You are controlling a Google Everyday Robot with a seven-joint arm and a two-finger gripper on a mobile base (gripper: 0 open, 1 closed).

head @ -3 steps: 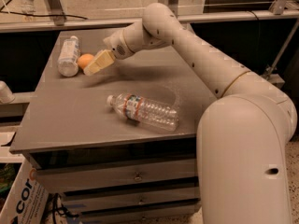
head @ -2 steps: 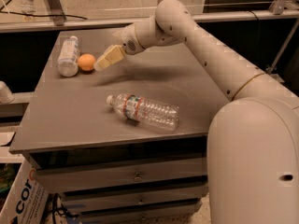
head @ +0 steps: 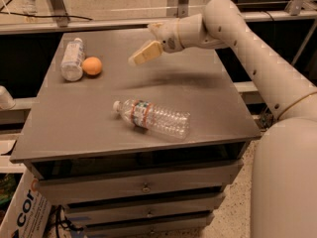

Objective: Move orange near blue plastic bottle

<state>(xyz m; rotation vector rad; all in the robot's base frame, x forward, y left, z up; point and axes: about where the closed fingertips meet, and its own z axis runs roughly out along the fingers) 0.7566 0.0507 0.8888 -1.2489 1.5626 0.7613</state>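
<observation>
The orange [head: 92, 66] lies on the grey table [head: 208, 103] at the back left, touching or nearly touching the right side of the blue plastic bottle [head: 72, 59], a stubby pale bottle lying on its side. My gripper [head: 143, 53] hangs above the table's back middle, to the right of the orange and well apart from it. It holds nothing.
A longer clear ribbed bottle [head: 153, 119] with a red-and-blue label lies on its side near the table's middle front. Drawers sit below the tabletop. A cardboard box [head: 22, 214] stands on the floor at the lower left. Metal rails run behind the table.
My gripper has drawn away from the orange to the right and upward. The orange stays beside the blue plastic bottle.
</observation>
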